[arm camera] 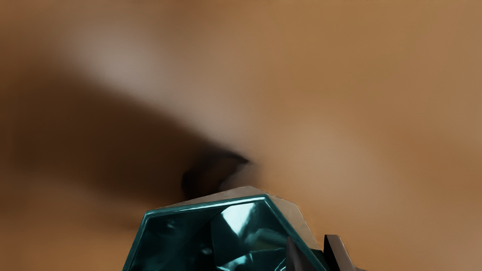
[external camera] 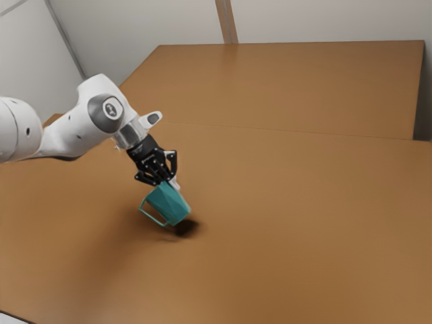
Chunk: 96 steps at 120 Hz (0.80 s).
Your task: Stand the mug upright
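Observation:
In the exterior view my gripper (external camera: 169,181) points down at a slant, shut on the upper edge of the teal mug (external camera: 170,204). The mug leans, its mouth toward the hand and its base toward the table and the exterior view's right; its handle is on the exterior view's left. A dark shadow lies by the base. In the wrist view the gripper (arm camera: 317,253) has one finger inside the mug (arm camera: 248,233) and the other outside, with the mug's wall between them. Whether the base touches the table cannot be told.
The brown tabletop (external camera: 290,229) stretches around the mug. A raised-looking brown panel (external camera: 290,88) stands beyond it toward the pale walls. The arm comes in from the exterior view's left.

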Each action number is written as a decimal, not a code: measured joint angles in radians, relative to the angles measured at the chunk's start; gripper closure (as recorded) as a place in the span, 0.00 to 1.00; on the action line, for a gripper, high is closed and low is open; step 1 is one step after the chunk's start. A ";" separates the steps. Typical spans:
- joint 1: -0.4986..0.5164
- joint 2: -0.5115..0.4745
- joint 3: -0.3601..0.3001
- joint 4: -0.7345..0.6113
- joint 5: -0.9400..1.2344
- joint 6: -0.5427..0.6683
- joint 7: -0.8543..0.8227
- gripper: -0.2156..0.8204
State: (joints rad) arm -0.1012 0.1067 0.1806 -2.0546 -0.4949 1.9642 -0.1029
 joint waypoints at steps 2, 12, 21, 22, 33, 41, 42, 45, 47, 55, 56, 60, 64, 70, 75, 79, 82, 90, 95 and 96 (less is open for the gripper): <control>-0.003 -0.006 0.000 -0.002 0.022 0.007 -0.003 0.96; -0.014 -0.032 -0.004 -0.014 0.131 0.041 -0.017 0.96; -0.023 -0.052 -0.005 -0.029 0.228 0.074 -0.028 0.96; -0.024 -0.055 -0.005 -0.032 0.238 0.078 -0.029 0.96; -0.030 -0.074 -0.013 -0.055 0.354 0.125 -0.041 0.96; -0.028 -0.079 -0.025 -0.062 0.429 0.156 -0.049 0.96; -0.028 -0.080 -0.026 -0.065 0.437 0.160 -0.050 0.96; -0.030 -0.084 -0.029 -0.075 0.462 0.174 -0.054 0.96; -0.031 -0.086 -0.030 -0.081 0.476 0.183 -0.056 0.96; -0.038 -0.092 -0.035 -0.099 0.518 0.215 -0.066 0.96; -0.038 -0.093 -0.035 -0.102 0.522 0.218 -0.068 0.96; -0.042 -0.097 -0.038 -0.111 0.536 0.230 -0.074 0.96; -0.045 -0.099 -0.040 -0.119 0.546 0.241 -0.081 0.96; -0.052 -0.099 -0.041 -0.130 0.557 0.255 -0.092 0.96; -0.056 -0.096 -0.044 -0.144 0.563 0.269 -0.101 0.96; -0.060 -0.093 -0.045 -0.154 0.566 0.280 -0.107 0.96; -0.063 -0.089 -0.045 -0.159 0.568 0.288 -0.112 0.96; -0.071 -0.073 -0.046 -0.166 0.572 0.305 -0.124 0.96; -0.075 -0.064 -0.047 -0.167 0.574 0.315 -0.132 0.96; -0.075 -0.062 -0.047 -0.167 0.574 0.317 -0.133 0.96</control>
State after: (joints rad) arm -0.1760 0.0443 0.1339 -2.2219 0.0792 2.2813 -0.2360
